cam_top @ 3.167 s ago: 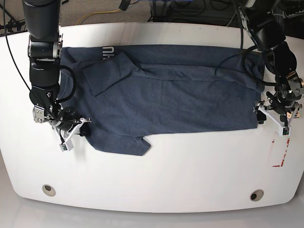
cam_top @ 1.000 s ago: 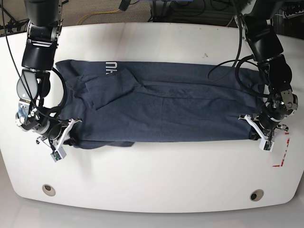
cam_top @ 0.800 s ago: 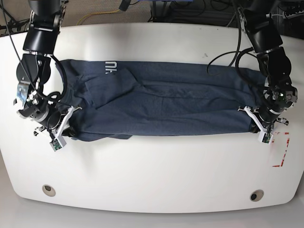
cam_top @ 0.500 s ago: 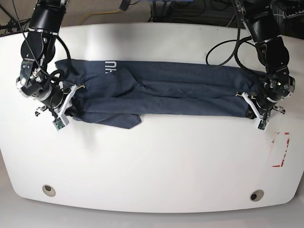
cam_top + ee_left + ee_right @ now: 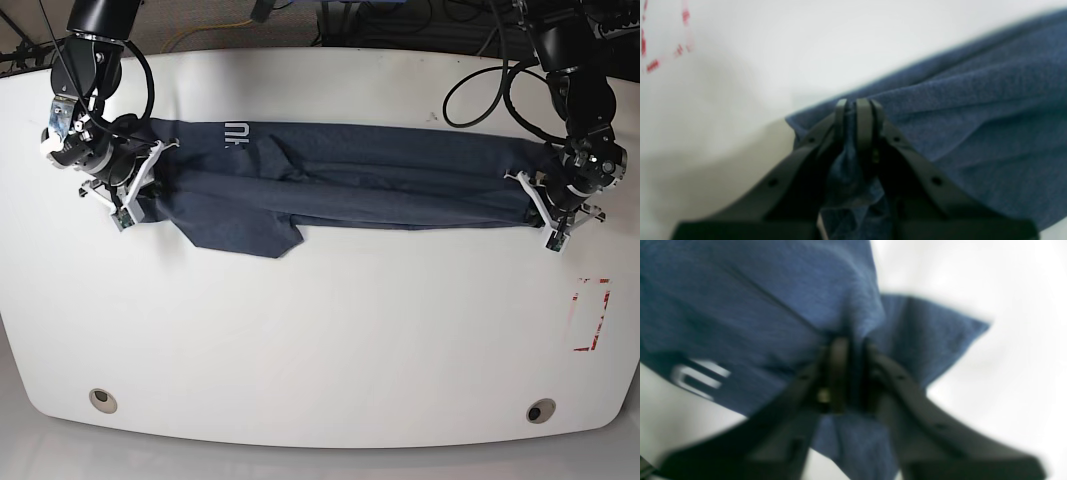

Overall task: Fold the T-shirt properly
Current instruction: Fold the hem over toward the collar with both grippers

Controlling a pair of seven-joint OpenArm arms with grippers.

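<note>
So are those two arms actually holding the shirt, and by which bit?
Yes. The left tool pinches the T-shirt at one end's edge; the right tool has fabric between its fingers at the lettered end.

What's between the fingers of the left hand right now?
A bunched fold of the T-shirt, pinched at its edge by the left hand. How many layers are caught cannot be seen; the fingers cover them.
</note>
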